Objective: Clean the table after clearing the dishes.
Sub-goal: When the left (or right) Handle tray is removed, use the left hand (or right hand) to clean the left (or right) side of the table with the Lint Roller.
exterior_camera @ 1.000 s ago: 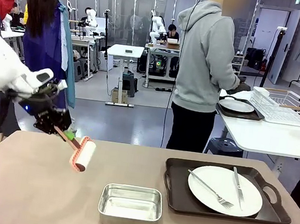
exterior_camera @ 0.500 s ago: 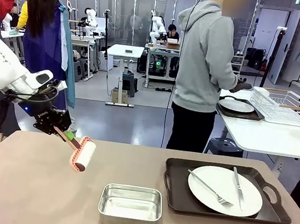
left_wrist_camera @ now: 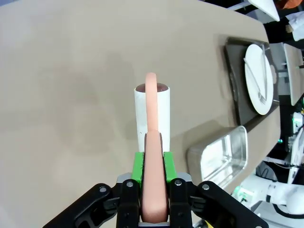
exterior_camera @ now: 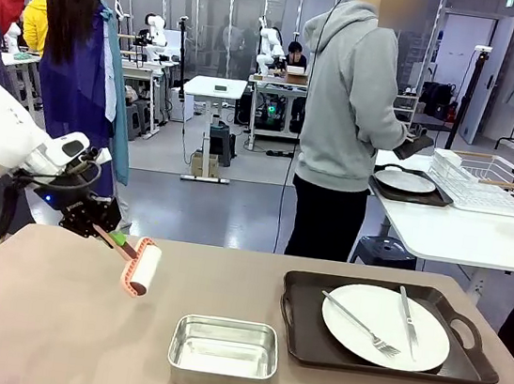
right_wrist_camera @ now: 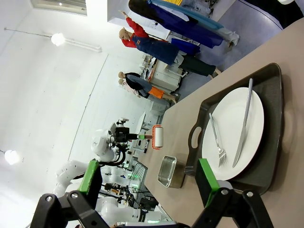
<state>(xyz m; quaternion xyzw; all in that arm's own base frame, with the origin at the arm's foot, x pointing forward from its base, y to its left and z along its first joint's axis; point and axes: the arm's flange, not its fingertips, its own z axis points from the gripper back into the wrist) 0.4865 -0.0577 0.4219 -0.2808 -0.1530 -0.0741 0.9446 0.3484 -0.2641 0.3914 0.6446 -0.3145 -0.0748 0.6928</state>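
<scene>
My left gripper (exterior_camera: 111, 234) is shut on the pink handle of a lint roller (exterior_camera: 143, 267), whose white roll hangs tilted just over the left part of the taupe table (exterior_camera: 49, 335). The left wrist view has the handle (left_wrist_camera: 154, 190) clamped between the green pads (left_wrist_camera: 137, 166), with the roll (left_wrist_camera: 152, 114) beyond them. One of the dishes, a white plate (exterior_camera: 386, 326) with fork and knife, lies on a dark tray (exterior_camera: 304, 302) at the table's right. The other plate (exterior_camera: 405, 181) sits on a tray on the white table behind. My right gripper (right_wrist_camera: 148, 176) stands open, well above table height.
A small steel pan (exterior_camera: 223, 352) stands near the front middle of the table. A person in a grey hoodie (exterior_camera: 354, 101) stands at the white table (exterior_camera: 460, 233) beside a white dish rack (exterior_camera: 491, 180). Other people stand at the back left.
My left arm has shifted slightly lower; the roller has barely moved. The person's hand has risen a little at the white table.
</scene>
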